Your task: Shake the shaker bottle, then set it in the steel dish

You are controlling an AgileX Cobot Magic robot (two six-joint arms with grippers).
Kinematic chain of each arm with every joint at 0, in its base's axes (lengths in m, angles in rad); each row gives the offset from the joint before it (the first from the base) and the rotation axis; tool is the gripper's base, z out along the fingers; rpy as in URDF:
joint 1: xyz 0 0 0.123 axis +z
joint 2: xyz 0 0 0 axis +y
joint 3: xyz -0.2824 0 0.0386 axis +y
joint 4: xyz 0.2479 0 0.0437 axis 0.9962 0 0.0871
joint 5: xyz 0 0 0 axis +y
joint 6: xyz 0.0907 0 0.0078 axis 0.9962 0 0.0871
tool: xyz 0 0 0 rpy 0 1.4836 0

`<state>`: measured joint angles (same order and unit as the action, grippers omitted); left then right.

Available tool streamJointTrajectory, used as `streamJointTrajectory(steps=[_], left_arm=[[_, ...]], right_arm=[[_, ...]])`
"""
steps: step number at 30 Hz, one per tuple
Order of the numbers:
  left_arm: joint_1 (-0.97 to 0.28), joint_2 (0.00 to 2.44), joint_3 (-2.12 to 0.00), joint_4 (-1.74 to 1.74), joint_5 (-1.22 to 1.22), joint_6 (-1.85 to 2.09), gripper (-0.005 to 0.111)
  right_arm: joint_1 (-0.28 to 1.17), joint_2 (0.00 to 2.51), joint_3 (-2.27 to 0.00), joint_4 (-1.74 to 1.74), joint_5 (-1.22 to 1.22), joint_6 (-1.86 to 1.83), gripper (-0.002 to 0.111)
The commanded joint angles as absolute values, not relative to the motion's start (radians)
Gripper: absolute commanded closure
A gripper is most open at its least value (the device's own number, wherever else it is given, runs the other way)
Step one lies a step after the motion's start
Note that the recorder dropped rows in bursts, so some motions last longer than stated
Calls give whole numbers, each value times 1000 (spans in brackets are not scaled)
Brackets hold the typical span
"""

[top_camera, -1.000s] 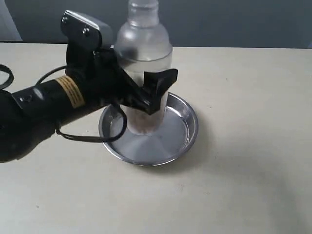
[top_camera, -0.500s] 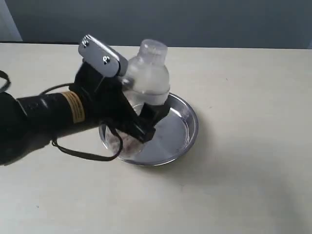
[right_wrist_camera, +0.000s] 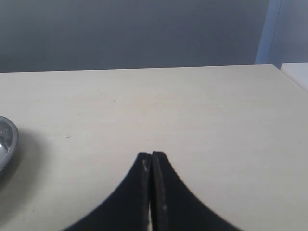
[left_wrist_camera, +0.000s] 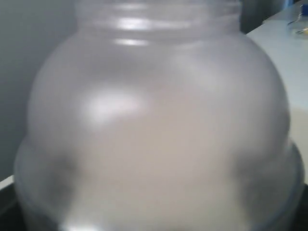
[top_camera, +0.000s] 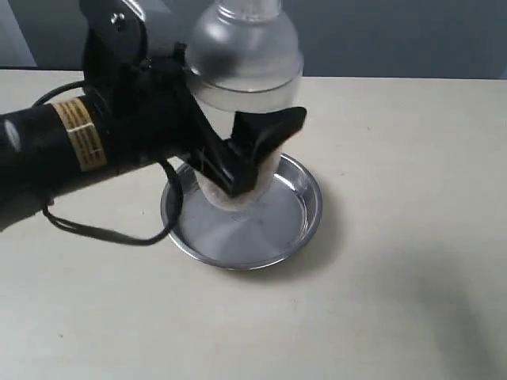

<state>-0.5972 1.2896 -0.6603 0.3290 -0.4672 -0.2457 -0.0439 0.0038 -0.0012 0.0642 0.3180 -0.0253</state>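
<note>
The frosted shaker bottle (top_camera: 245, 67) is held upright in the air above the steel dish (top_camera: 305, 210), its cap cut off by the frame's top. My left gripper (top_camera: 249, 158) is shut on the bottle's lower body, one black finger crossing in front of it. Brown granules show faintly at the bottle's base. The left wrist view is filled by the bottle (left_wrist_camera: 154, 120), blurred and very close. The dish's edge also shows in the right wrist view (right_wrist_camera: 7, 139). My right gripper (right_wrist_camera: 151, 156) hangs shut over bare table, holding nothing.
The black left arm (top_camera: 71, 150) and its cable (top_camera: 119, 233) lie over the left side of the beige table (top_camera: 396, 301). A dark wall runs behind the table's far edge.
The bottle dipped and tilted toward the dish half a second ago, then rose upright again, now higher than at first. The left arm has lifted with it. The dish stayed put.
</note>
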Motion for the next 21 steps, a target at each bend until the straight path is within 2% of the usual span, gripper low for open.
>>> streamJointTrajectory(steps=[1, 2, 5, 6, 7, 10, 11, 14, 16, 18, 19, 20, 21], left_arm=[[-478, 1320, -665, -469, -482, 77, 107], [-489, 1317, -665, -413, -476, 57, 107], [-569, 1304, -665, 256, -446, -171, 107], [-572, 1304, -665, 313, -438, -194, 107], [-555, 1317, -665, 216, -418, -164, 107], [-492, 1358, -665, -266, -452, -107, 107], [-507, 1360, -665, -183, -457, -126, 107], [-590, 1351, -665, 459, -450, -289, 107], [-585, 1361, -665, 368, -394, -285, 107], [-522, 1401, -665, -191, -408, -65, 107], [-511, 1410, -665, -337, -428, -38, 107], [-514, 1412, -665, -319, -438, -35, 107], [-540, 1401, -665, -148, -433, -56, 107]], right_arm=[[-47, 0, 0, 61, 305, -26, 109], [-47, 0, 0, 61, 305, -26, 109], [-47, 0, 0, 61, 305, -26, 109], [-47, 0, 0, 61, 305, -26, 109], [-47, 0, 0, 61, 305, -26, 109], [-47, 0, 0, 61, 305, -26, 109], [-47, 0, 0, 61, 305, -26, 109], [-47, 0, 0, 61, 305, -26, 109], [-47, 0, 0, 61, 305, -26, 109], [-47, 0, 0, 61, 305, -26, 109], [-47, 0, 0, 61, 305, -26, 109], [-47, 0, 0, 61, 305, -26, 109], [-47, 0, 0, 61, 305, -26, 109]])
